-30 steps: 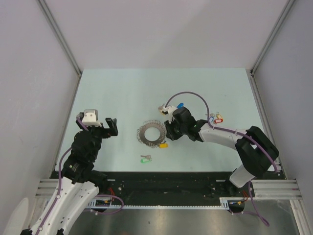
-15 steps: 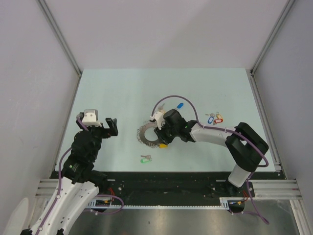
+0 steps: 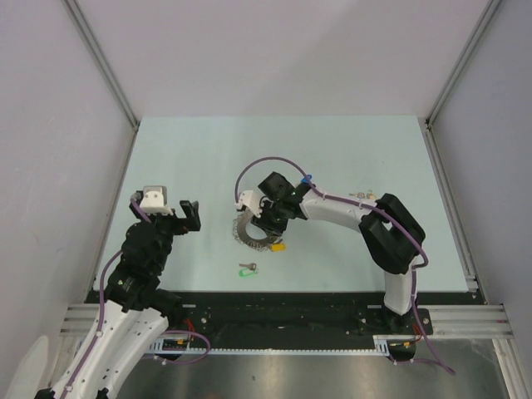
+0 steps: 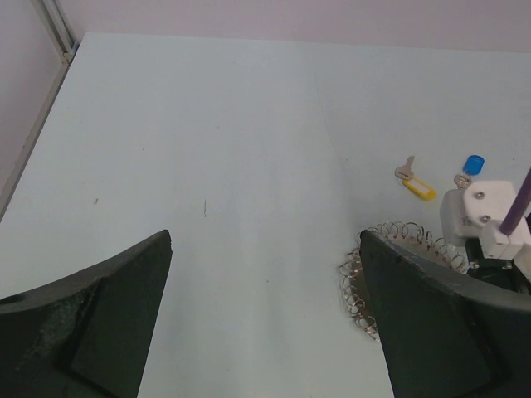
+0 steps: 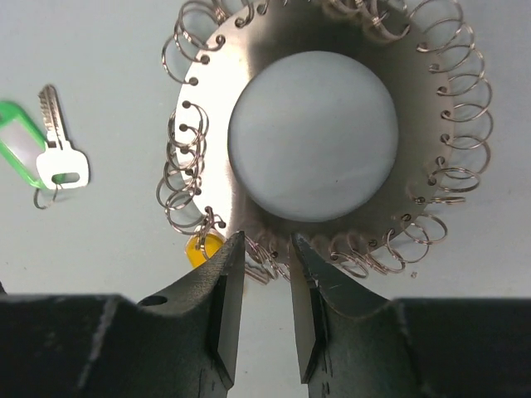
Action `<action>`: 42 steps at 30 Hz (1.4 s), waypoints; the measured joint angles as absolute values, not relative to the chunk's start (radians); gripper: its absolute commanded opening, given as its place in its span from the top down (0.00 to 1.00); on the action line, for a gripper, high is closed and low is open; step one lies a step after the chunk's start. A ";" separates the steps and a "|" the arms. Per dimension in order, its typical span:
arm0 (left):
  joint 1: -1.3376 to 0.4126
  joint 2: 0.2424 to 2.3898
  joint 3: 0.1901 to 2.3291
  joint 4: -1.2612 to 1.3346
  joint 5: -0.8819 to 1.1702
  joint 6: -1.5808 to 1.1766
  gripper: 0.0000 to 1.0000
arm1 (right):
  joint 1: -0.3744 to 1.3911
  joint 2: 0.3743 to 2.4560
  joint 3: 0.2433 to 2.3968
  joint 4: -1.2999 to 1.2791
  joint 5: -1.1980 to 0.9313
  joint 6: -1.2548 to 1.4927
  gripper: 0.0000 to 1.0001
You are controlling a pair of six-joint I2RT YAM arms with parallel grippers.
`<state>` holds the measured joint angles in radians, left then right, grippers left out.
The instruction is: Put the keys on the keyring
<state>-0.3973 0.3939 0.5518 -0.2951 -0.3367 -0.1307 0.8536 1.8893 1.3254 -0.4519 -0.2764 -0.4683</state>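
The keyring (image 3: 246, 230) is a flat metal disc fringed with small wire loops, lying mid-table; its edge also shows in the left wrist view (image 4: 358, 278). My right gripper (image 3: 264, 223) hovers over it. In the right wrist view the keyring (image 5: 214, 108) fills the top, and the right gripper (image 5: 265, 249) is narrowly open, its tips straddling loops at the near rim. A yellow tag (image 5: 203, 247) sits by the left fingertip and also shows from above (image 3: 278, 246). A green-tag key (image 3: 247, 268) lies nearer on the table (image 5: 50, 162). My left gripper (image 3: 189, 214) is open and empty (image 4: 265, 332).
A blue-tag key (image 3: 306, 177) lies behind the right arm and shows in the left wrist view (image 4: 474, 163), with a yellow-tag key (image 4: 419, 188) beside it. A small bunch of tagged keys (image 3: 359, 196) lies partly hidden behind the arm. Rails edge the table (image 3: 125, 166).
My right gripper has swung left, from the keyring's right side to over its near rim. The yellow tag, the green key and the left arm have not moved.
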 measured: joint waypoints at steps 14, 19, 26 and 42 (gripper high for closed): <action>-0.397 0.398 0.552 -0.295 -0.336 -0.131 0.00 | 0.869 2.053 1.543 -0.728 -0.279 -0.600 0.71; -0.397 0.398 0.552 -0.295 -0.336 -0.131 0.00 | 0.875 2.078 1.571 -0.781 -0.280 -0.618 0.76; -0.397 0.398 0.552 -0.295 -0.336 -0.131 0.00 | 0.881 2.090 1.583 -0.818 -0.279 -0.630 0.96; -0.397 0.398 0.552 -0.295 -0.320 -0.126 0.00 | 0.886 1.939 1.493 -0.719 -0.271 -0.609 1.00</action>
